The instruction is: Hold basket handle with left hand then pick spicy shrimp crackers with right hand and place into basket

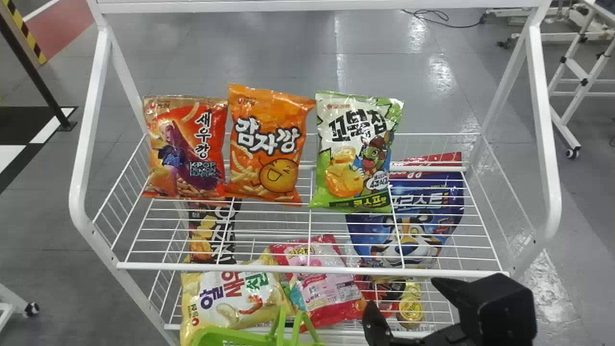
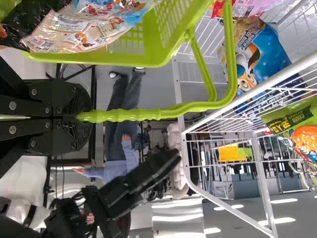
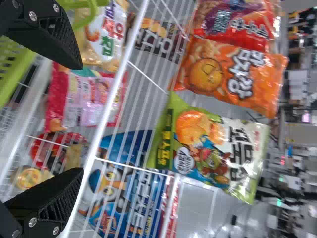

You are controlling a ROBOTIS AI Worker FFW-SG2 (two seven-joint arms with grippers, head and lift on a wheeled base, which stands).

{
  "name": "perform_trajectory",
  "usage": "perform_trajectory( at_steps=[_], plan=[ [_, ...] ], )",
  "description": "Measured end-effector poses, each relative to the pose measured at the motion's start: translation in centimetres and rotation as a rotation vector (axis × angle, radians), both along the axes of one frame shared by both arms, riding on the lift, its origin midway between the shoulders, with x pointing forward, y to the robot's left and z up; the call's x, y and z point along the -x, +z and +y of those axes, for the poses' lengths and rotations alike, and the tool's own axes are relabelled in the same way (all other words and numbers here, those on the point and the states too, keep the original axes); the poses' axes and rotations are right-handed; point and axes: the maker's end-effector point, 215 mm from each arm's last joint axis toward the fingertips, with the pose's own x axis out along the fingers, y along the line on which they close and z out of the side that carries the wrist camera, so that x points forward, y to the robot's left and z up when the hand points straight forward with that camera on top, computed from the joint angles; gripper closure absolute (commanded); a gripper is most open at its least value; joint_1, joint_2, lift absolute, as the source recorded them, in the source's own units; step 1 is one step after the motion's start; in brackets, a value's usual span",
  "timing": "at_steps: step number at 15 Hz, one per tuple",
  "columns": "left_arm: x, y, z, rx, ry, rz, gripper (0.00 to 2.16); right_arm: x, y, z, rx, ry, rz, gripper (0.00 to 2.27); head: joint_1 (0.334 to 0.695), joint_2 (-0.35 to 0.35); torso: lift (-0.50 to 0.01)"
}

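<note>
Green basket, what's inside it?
In the basket, the left wrist view shows a black packet and a tan-and-blue packet; whatever lies beneath them is covered.

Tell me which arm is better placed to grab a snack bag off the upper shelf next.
Probably the right. The left gripper has its jaws closed on the basket handle, while the right gripper is by the upper shelf, its jaws open and empty.
</note>
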Motion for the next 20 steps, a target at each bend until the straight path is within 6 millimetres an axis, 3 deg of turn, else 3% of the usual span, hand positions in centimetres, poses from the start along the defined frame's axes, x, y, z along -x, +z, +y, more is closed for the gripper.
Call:
perform_trajectory(
  at_steps=[5,8,15,20],
  plan=[
    [0.0,-0.1,0.0,0.0,0.001,0.002,1.9,-3.1,3.2,0.0,-0.11,-0.042,-0.209,0.08,0.695,0.026,-0.037],
    [0.0,0.0,0.0,0.004,0.002,0.001,1.9,-4.1,4.1,-1.3,-0.148,-0.119,-0.314,0.08,0.695,0.005,-0.037],
    [0.0,-0.1,0.2,0.007,0.007,0.004,1.9,-3.8,4.0,-3.8,-0.175,-0.228,-0.402,0.08,0.695,-0.05,-0.037],
    [0.1,-0.1,0.4,0.007,0.009,0.006,1.9,-3.6,3.8,-4.1,-0.185,-0.239,-0.414,0.08,0.695,-0.055,-0.037]
  ],
)
